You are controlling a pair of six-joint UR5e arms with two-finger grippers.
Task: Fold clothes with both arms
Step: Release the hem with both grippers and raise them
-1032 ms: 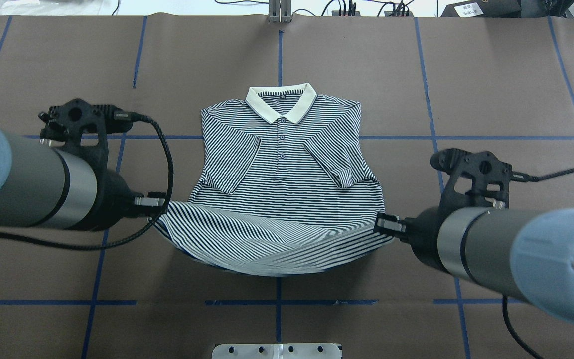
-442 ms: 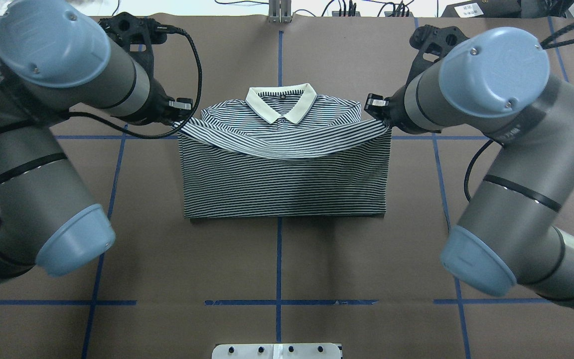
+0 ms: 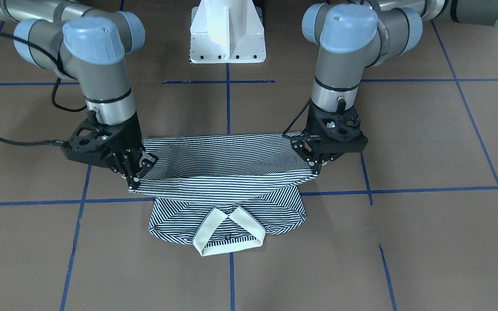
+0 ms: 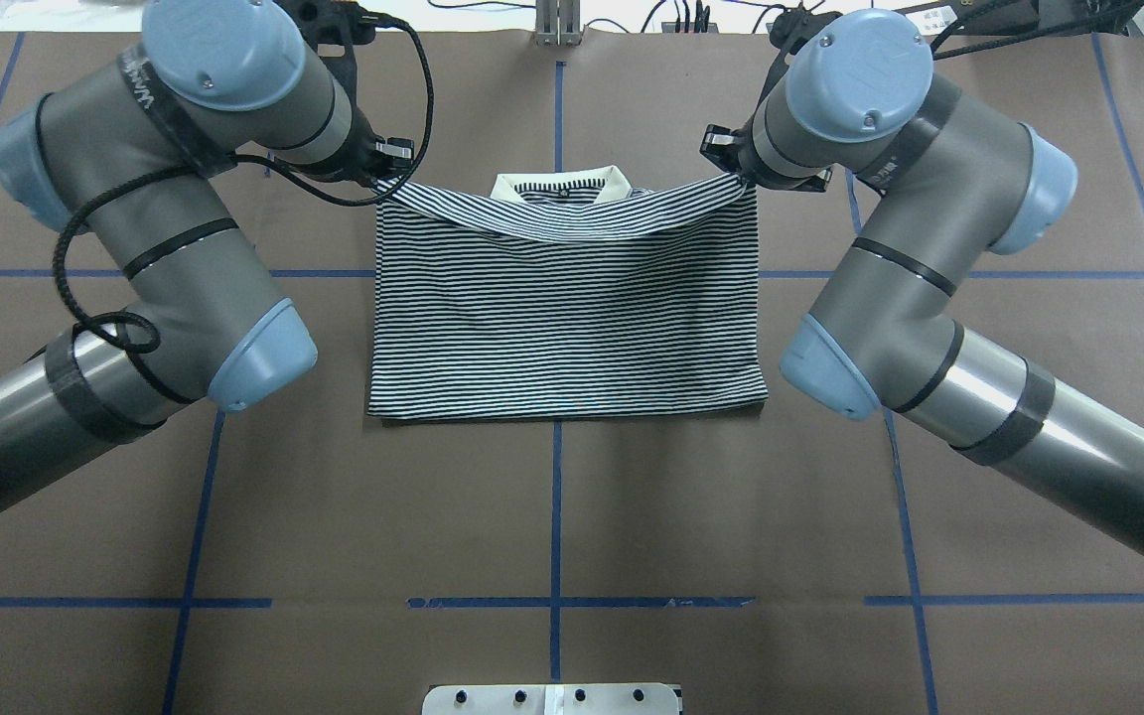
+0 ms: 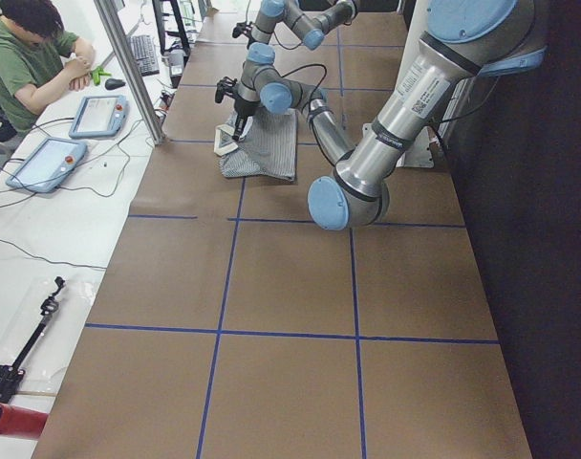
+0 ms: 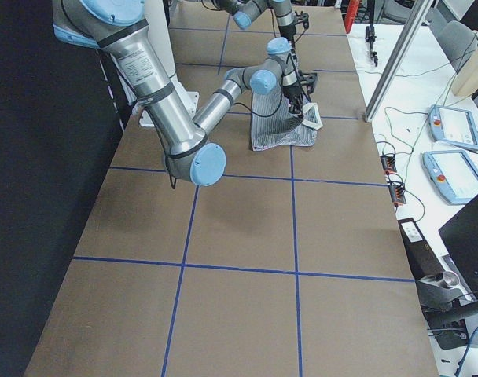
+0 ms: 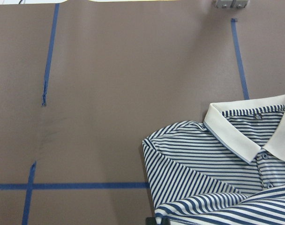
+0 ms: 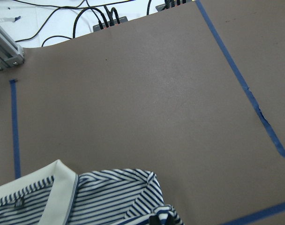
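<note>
No legible text; white lettering on left arm point(image 4: 148, 89) and right arm point(image 4: 888, 169) too blurred to read.

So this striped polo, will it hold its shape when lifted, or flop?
Probably floppy: the held edge of the polo shirt sags between the left gripper and right gripper. Likely light, since two small corner pinches carry it. It should drape wherever released.

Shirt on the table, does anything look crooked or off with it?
Nothing stands out. The polo shirt is folded with a straight near edge; its hem sags mid-span only because the left gripper and right gripper hold its corners near the collar.
</note>
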